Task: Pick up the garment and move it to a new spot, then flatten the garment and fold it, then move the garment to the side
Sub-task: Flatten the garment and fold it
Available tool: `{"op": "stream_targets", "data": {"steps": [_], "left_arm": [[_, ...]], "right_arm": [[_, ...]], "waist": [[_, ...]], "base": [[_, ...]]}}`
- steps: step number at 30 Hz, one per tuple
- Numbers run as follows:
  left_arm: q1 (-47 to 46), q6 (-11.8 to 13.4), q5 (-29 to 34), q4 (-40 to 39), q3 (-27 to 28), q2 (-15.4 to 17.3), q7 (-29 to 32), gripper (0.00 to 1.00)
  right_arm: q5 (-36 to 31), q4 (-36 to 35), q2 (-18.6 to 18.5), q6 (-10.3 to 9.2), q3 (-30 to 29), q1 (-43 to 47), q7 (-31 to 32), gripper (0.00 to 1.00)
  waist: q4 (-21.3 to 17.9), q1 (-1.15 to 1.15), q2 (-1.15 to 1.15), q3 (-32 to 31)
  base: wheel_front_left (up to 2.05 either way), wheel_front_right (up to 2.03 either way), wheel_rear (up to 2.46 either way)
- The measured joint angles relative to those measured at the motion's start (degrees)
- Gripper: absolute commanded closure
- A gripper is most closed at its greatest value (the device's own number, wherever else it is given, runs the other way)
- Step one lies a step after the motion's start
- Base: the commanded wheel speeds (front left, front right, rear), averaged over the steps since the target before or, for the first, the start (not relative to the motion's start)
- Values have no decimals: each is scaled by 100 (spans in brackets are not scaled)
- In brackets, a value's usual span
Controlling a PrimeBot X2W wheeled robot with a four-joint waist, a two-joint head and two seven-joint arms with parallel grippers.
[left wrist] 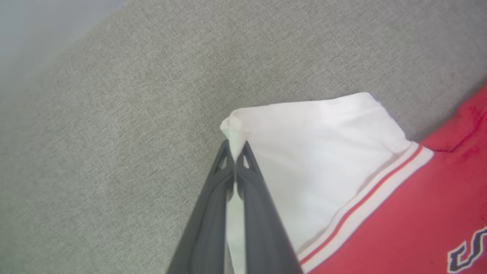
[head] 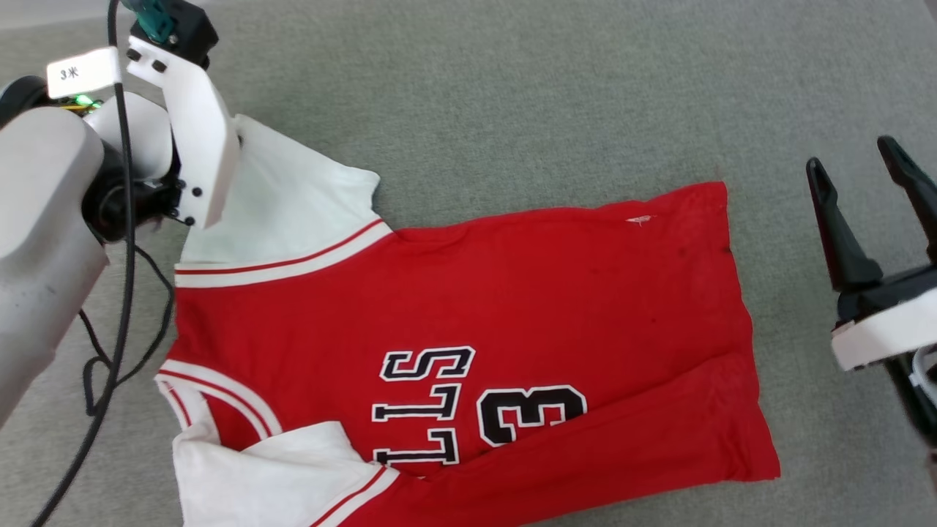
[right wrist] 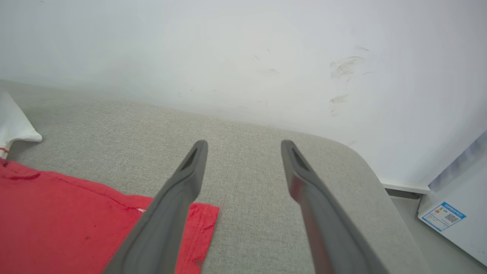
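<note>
Red jersey cloth lies nearest you: the garment [head: 468, 293] is spread on a grey woven surface [head: 512, 95], collar end toward your left, hem toward your right. Its near white sleeve [head: 271, 468] is flopped over onto the chest, touching the black lettering [head: 424, 402], and a long fold runs along the near edge of the red body. Further out, the red cloth lies mostly flat. At the far left corner, your left gripper [left wrist: 236, 150] has its two dark fingers pressed together on the tip of the far white sleeve [left wrist: 304, 152], with a small peak of cloth pinched between them. Your right gripper [head: 853, 154] hangs just off the hem on your right, fingers spread wide, holding nothing. Beyond the surface stands a pale wall [right wrist: 228, 49].

This looks like the flattening step. The next move probably calls for drawing the pinched sleeve outward, away from the body, kept low and gentle so the rest of the cloth doesn't drag. The near sleeve would need straightening after that.
</note>
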Motion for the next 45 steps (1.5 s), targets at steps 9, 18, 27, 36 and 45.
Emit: {"op": "stream_targets", "data": {"steps": [9, 18, 27, 36, 45], "left_arm": [[261, -4, -168, -626, -255, 9, -456, 100], [219, -4, -163, -934, -423, -68, -746, 100], [-57, -4, -104, -1099, -534, -113, -916, 100], [-259, -4, -101, -1136, -645, -157, -1055, 100], [-275, -4, -182, -1029, -794, -111, -1225, 100]], "right_arm": [[1037, 123, -1421, 0, 1203, -1046, 2810, 0], [2164, 698, -2154, 0, 2337, -2212, 5395, 0], [2398, 1545, -1891, 0, 2980, -2727, 5838, 0], [2293, 2320, -1749, -3, 3690, -2967, 5427, 0], [2693, 2714, -1815, 2, 4066, -3110, 4808, 100]], "waist": [[400, 0, 0, -387], [654, 0, 0, -341], [894, 0, 0, -27], [1063, -1, 0, 262], [1054, -2, 0, 237]], "base": [[0, 0, 0], [0, 0, 0], [0, 0, 0], [0, 0, 0], [0, 0, 0]]}}
